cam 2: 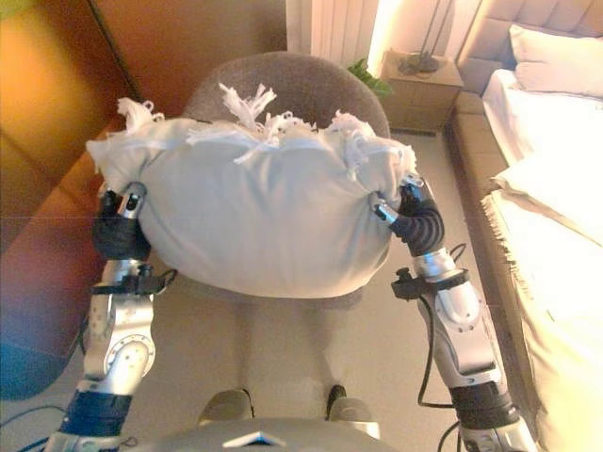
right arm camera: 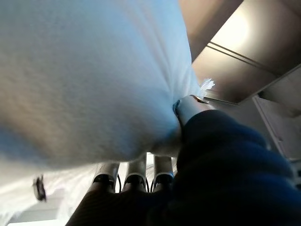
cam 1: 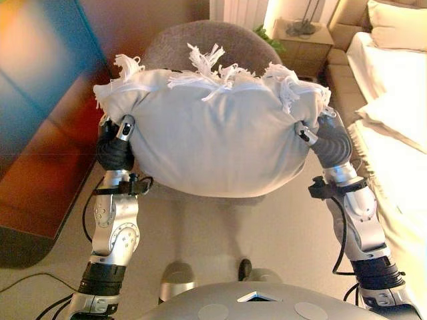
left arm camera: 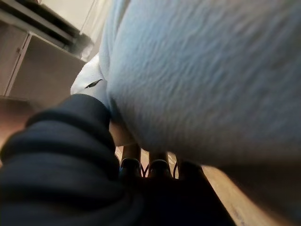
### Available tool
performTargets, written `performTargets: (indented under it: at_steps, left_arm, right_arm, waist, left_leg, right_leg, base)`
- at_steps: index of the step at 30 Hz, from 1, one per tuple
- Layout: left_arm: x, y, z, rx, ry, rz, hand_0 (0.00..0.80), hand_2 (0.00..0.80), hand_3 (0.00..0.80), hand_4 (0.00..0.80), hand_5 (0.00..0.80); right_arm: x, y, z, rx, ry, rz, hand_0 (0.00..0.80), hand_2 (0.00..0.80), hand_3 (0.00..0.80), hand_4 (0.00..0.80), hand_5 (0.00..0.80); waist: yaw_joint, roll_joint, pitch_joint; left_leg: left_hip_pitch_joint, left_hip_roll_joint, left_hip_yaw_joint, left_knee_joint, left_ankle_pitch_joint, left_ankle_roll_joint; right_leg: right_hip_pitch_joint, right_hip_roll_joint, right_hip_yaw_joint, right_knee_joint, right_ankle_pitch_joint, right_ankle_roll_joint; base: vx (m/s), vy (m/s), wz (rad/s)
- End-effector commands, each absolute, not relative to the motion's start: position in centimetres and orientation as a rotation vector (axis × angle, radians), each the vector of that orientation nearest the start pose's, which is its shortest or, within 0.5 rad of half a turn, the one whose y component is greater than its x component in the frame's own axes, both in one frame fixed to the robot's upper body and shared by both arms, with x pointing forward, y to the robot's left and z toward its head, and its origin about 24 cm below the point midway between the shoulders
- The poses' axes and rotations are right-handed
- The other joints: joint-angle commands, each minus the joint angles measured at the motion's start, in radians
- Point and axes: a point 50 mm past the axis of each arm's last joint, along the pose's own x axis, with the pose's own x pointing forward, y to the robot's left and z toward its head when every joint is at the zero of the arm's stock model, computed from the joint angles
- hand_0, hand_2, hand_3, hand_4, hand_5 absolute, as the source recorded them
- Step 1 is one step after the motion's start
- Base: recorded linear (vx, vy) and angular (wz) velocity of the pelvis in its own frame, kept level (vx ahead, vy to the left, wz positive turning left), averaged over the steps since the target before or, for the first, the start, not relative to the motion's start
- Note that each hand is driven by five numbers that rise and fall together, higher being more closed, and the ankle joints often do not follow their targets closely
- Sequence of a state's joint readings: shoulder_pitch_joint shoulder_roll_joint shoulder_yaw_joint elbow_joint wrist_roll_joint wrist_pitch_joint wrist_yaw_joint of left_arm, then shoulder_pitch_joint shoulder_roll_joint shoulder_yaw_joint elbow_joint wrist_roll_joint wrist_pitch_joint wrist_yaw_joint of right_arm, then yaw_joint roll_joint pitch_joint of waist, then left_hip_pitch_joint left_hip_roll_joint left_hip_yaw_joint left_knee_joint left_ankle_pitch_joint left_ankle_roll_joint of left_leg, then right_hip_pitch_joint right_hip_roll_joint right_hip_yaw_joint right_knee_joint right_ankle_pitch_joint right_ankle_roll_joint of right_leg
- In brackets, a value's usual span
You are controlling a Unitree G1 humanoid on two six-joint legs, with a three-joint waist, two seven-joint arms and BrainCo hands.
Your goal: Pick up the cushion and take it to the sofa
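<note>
The cushion (cam 1: 220, 140) is big, white and plump, with tassels along its top edge. I hold it up between both hands, above a grey round chair (cam 1: 200, 40). My left hand (cam 1: 115, 150) grips its left end, thumb on the side and fingers underneath. My right hand (cam 1: 330, 140) grips its right end the same way. The wrist views show the cushion (left arm camera: 207, 75) (right arm camera: 84, 75) resting over the fingers (left arm camera: 157, 165) (right arm camera: 134, 176) of each hand. A pale bed (cam 1: 393, 127) with white cushions runs along the right.
A reddish wooden cabinet (cam 1: 47, 153) stands close on the left. A small bedside table (cam 1: 303, 43) and a green plant (cam 1: 267, 35) stand behind the chair. Beige floor shows under the cushion, between chair and bed.
</note>
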State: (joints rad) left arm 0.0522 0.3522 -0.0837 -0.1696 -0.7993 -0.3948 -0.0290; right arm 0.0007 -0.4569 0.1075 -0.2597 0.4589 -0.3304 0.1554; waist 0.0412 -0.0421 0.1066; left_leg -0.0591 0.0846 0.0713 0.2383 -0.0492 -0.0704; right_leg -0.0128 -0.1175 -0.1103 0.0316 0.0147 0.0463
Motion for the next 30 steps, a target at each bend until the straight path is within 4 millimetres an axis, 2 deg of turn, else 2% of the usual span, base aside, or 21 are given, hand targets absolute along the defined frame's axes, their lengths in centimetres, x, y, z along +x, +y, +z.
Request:
performTargets:
  at_steps: [1, 4, 7, 10, 13, 14, 16, 18, 20, 22, 25, 27, 30]
  left_arm:
    - [23.6, 17.9, 15.0, -0.44, -0.655, -0.258, 0.8, 0.8, 0.8, 0.8, 0.8]
    - [23.7, 17.7, 14.7, -0.458, -0.638, -0.24, 0.8, 0.8, 0.8, 0.8, 0.8]
    - [23.2, 17.7, 14.3, -0.466, -0.633, -0.241, 0.8, 0.8, 0.8, 0.8, 0.8]
    - [22.8, 17.9, 14.1, -0.475, -0.643, -0.241, 0.8, 0.8, 0.8, 0.8, 0.8]
    - [22.7, 18.1, 14.2, -0.477, -0.658, -0.227, 0.8, 0.8, 0.8, 0.8, 0.8]
    - [22.8, 18.2, 14.4, -0.479, -0.667, -0.219, 0.8, 0.8, 0.8, 0.8, 0.8]
    - [23.0, 18.2, 14.8, -0.477, -0.668, -0.22, 0.8, 0.8, 0.8, 0.8, 0.8]
    - [23.2, 18.2, 14.8, -0.474, -0.656, -0.228, 0.8, 0.8, 0.8, 0.8, 0.8]
    - [23.2, 18.3, 14.7, -0.445, -0.644, -0.26, 0.8, 0.8, 0.8, 0.8, 0.8]
    - [23.1, 18.2, 14.8, -0.42, -0.646, -0.275, 0.8, 0.8, 0.8, 0.8, 0.8]
    - [23.2, 18.3, 15.0, -0.406, -0.634, -0.279, 0.8, 0.8, 0.8, 0.8, 0.8]
    - [23.6, 18.1, 15.3, -0.405, -0.634, -0.297, 0.8, 0.8, 0.8, 0.8, 0.8]
    - [23.9, 18.0, 15.6, -0.395, -0.636, -0.303, 0.8, 0.8, 0.8, 0.8, 0.8]
  right_arm:
    - [23.1, -14.8, 18.0, 0.009, -0.757, 0.514, 0.8, 0.8, 0.8, 0.8, 0.8]
    - [23.4, -14.7, 17.7, 0.012, -0.73, 0.512, 0.8, 0.8, 0.8, 0.8, 0.8]
    - [23.1, -14.7, 17.3, 0.01, -0.711, 0.513, 0.8, 0.8, 0.8, 0.8, 0.8]
    - [23.0, -14.7, 17.2, 0.006, -0.716, 0.518, 0.8, 0.8, 0.8, 0.8, 0.8]
    - [23.1, -14.8, 17.4, 0.007, -0.727, 0.531, 0.8, 0.8, 0.8, 0.8, 0.8]
    - [23.3, -15.0, 17.5, 0.007, -0.731, 0.537, 0.8, 0.8, 0.8, 0.8, 0.8]
    - [23.3, -15.3, 17.7, 0.011, -0.734, 0.531, 0.8, 0.8, 0.8, 0.8, 0.8]
    - [23.1, -15.7, 17.6, 0.024, -0.732, 0.519, 0.8, 0.8, 0.8, 0.8, 0.8]
    - [22.8, -16.4, 17.5, 0.056, -0.731, 0.491, 0.8, 0.8, 0.8, 0.8, 0.8]
    - [22.5, -16.2, 17.4, 0.072, -0.743, 0.478, 0.8, 0.8, 0.8, 0.8, 0.8]
    - [22.4, -15.6, 17.2, 0.086, -0.748, 0.463, 0.8, 0.8, 0.8, 0.8, 0.8]
    - [22.4, -15.4, 17.1, 0.087, -0.753, 0.458, 0.8, 0.8, 0.8, 0.8, 0.8]
    - [22.7, -15.4, 17.2, 0.087, -0.756, 0.448, 0.8, 0.8, 0.8, 0.8, 0.8]
  waist:
    - [0.024, 0.013, 0.008]
    - [0.048, 0.031, -0.002]
    - [0.068, 0.045, 0.001]
    - [0.084, 0.054, 0.019]
    - [0.089, 0.06, 0.038]
    - [0.085, 0.06, 0.044]
    - [0.076, 0.054, 0.043]
    - [0.074, 0.043, 0.036]
    - [0.086, 0.002, -0.002]
    - [0.104, -0.016, -0.031]
    - [0.107, -0.015, -0.054]
    - [0.09, -0.013, -0.054]
    - [0.087, 0.002, -0.054]
  left_leg:
    - [-0.118, -0.037, 0.005, -0.101, 0.142, 0.0]
    - [-0.135, -0.043, -0.035, -0.258, 0.213, -0.011]
    - [-0.187, -0.027, -0.072, -0.326, 0.284, -0.029]
    - [-0.251, 0.002, -0.104, -0.326, 0.295, -0.037]
    - [-0.26, 0.04, -0.122, -0.326, 0.303, -0.043]
    - [-0.237, 0.061, -0.117, -0.326, 0.291, -0.04]
    - [-0.203, 0.068, -0.057, -0.31, 0.268, -0.033]
    - [-0.193, 0.051, -0.039, -0.268, 0.255, -0.017]
    - [-0.194, -0.007, -0.038, -0.203, 0.199, 0.027]
    - [-0.188, -0.043, -0.046, -0.19, 0.171, 0.058]
    - [-0.158, -0.07, -0.024, -0.181, 0.134, 0.088]
    - [-0.125, -0.09, -0.024, -0.199, 0.128, 0.094]
    - [-0.085, -0.089, -0.017, -0.225, 0.13, 0.081]
  right_leg:
    - [0.109, 0.085, -0.045, 0.0, -0.084, -0.017]
    - [0.158, 0.106, -0.021, -0.007, -0.119, -0.016]
    - [0.188, 0.124, 0.003, 0.034, -0.168, -0.031]
    - [0.19, 0.133, 0.018, 0.119, -0.227, -0.048]
    - [0.184, 0.124, 0.019, 0.193, -0.279, -0.052]
    - [0.176, 0.109, 0.012, 0.224, -0.289, -0.044]
    - [0.183, 0.071, -0.009, 0.274, -0.285, -0.017]
    - [0.204, 0.043, -0.01, 0.311, -0.244, 0.015]
    - [0.247, -0.003, -0.005, 0.352, -0.122, 0.085]
    - [0.244, -0.037, -0.013, 0.411, -0.023, 0.115]
    - [0.165, -0.07, -0.009, 0.528, 0.077, 0.123]
    - [0.098, -0.042, -0.017, 0.496, 0.033, 0.111]
    - [0.042, -0.04, -0.093, 0.345, -0.018, 0.089]
  base:
    - [0.222, 0.075, -0.55]
    - [0.351, 0.086, -0.22]
    - [0.371, 0.091, 0.03]
    - [0.408, 0.126, 0.01]
    - [0.387, 0.174, -0.34]
    - [0.56, 0.288, -0.63]
    - [0.504, 0.258, -0.65]
    - [0.483, 0.192, -0.35]
    - [0.656, 0.217, -0.1]
    - [0.559, 0.199, -0.14]
    - [0.385, 0.18, 0.05]
    - [0.358, 0.154, 0.0]
    - [0.262, 0.051, 0.11]
